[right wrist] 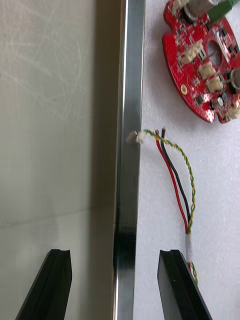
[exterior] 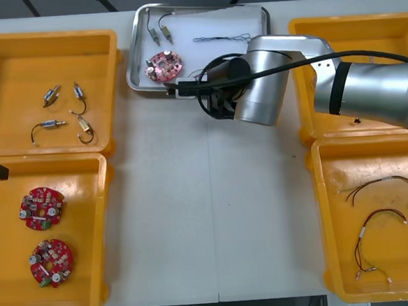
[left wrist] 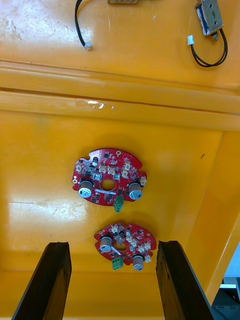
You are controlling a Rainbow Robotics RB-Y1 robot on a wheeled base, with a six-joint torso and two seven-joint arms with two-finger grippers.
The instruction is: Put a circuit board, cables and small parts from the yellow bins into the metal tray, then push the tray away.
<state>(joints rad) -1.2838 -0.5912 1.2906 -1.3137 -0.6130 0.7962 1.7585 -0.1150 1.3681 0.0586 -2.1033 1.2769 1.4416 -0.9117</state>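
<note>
right gripper point(right wrist: 114, 255) spread wide and holding nothing, astride the near rim of the metal tray point(right wrist: 131, 100): one finger over the bare table point(right wrist: 50, 100), the other over the tray's white floor, just beside a red, black and yellow cable point(right wrist: 175, 180). inside the tray too: a round red circuit board point(right wrist: 205, 65), two small metal parts point(exterior: 159, 34) and a thin twisted cable point(exterior: 220, 38). judged loaded, with only the push away left to do.

for a clean push: bring the fingers down against the rim, press square and near the middle of the long side so as not to spin the tray, keep the inner finger clear of the cable, and go slowly enough to leave the load unshaken.

from above: most of the tray and most things in it, but its near right part and the right fingers tucked beneath the silver wrist. from the right wrist: the parted fingers, the rim running between them, and the cable's white plug point(right wrist: 134, 137) at the rim, possibly resting on it, hard to tell. from the left wrist: left gripper point(left wrist: 112, 245) open and idle, parked over the near left yellow bin point(left wrist: 210, 190), two more boards point(left wrist: 107, 176) lying below it, more metal parts with black leads point(left wrist: 210, 20) in the bin beyond.
</note>
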